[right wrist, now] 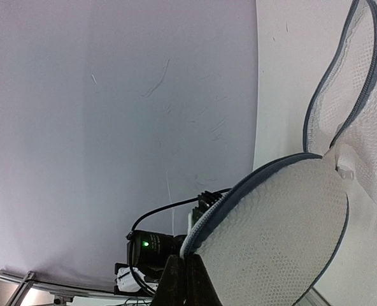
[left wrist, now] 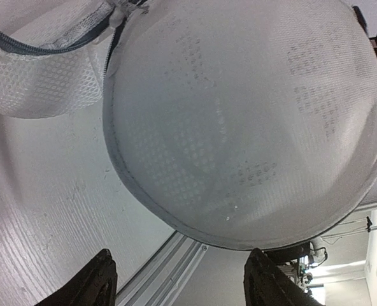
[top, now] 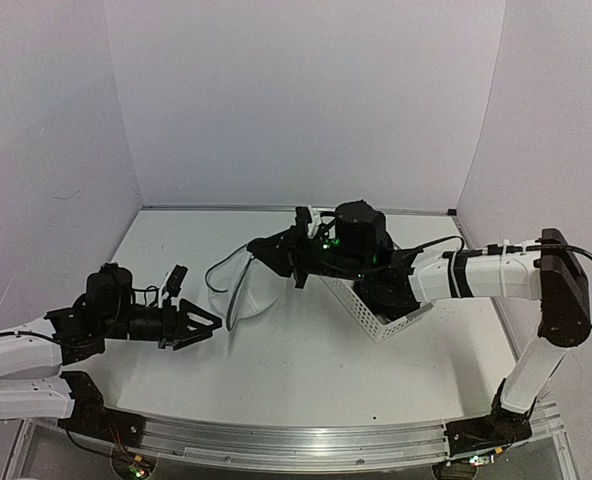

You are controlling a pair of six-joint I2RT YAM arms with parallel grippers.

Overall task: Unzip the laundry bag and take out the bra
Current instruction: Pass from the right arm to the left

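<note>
- Pinching the lid panel (right wrist: 271, 229) by its rim, the right claw (right wrist: 184, 261) is clamped thin; a slip would drop it over the laundry bag (top: 251, 295) on the bench (top: 306, 370).
- Left claw (top: 204, 325), just beside the bag, gapes empty: the unanchored bag may swing.
- Bra unseen.

A white perforated plastic basket (top: 368, 310) sat askew on the right half of the white table (top: 306, 370), an aluminium rail (top: 296, 441) ran along the table's near edge, and plain pale lilac walls (top: 296, 100) rose from its far and side edges.
</note>
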